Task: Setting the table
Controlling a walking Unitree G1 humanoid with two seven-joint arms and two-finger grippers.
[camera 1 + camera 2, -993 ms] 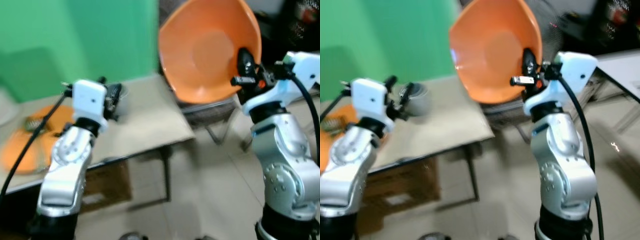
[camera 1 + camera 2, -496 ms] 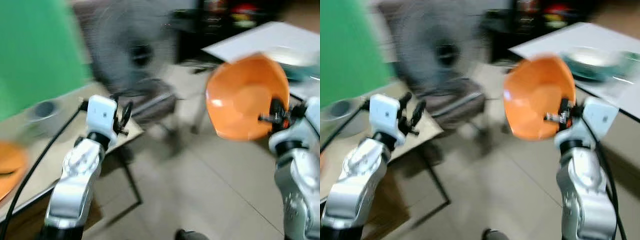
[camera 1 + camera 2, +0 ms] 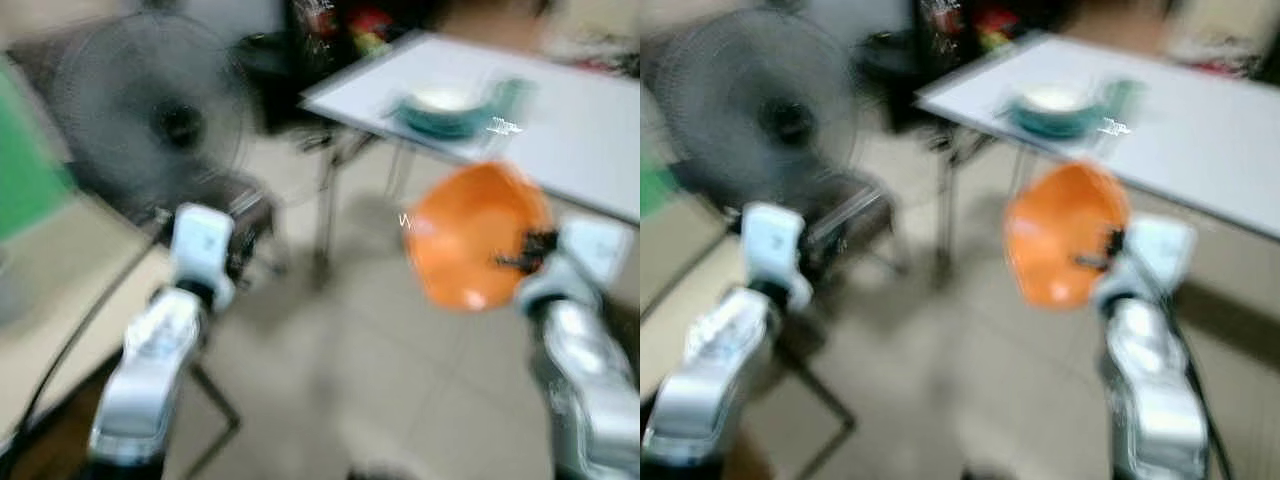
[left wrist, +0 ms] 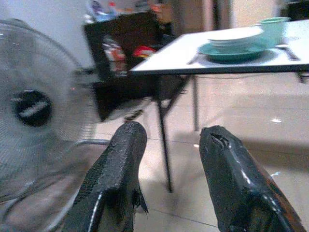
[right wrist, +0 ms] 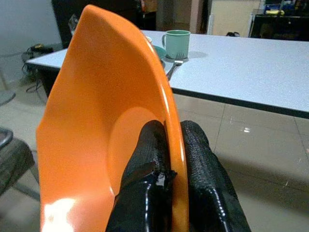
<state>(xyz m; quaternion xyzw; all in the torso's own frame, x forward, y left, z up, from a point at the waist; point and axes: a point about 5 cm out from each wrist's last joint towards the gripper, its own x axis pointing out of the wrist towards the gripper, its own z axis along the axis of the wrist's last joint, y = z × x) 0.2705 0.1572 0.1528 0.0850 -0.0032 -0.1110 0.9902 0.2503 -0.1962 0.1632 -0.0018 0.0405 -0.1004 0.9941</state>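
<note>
The right tool (image 5: 169,159) is clenched on the rim of an orange plate (image 5: 96,125), one black finger on the inner face and the other behind the edge. The plate stands nearly on edge in the air above the tiled floor (image 3: 400,390), short of a white worktop (image 5: 251,63). On that worktop sit a green cup (image 5: 176,37), a fork (image 5: 173,65) just beside it, and a teal plate with a white bowl on it. The left tool (image 4: 169,159) is released, its two fingers spread with nothing between them, pointing toward the worktop's legs. No brand, label or writing can be read; the head views are blurred.
</note>
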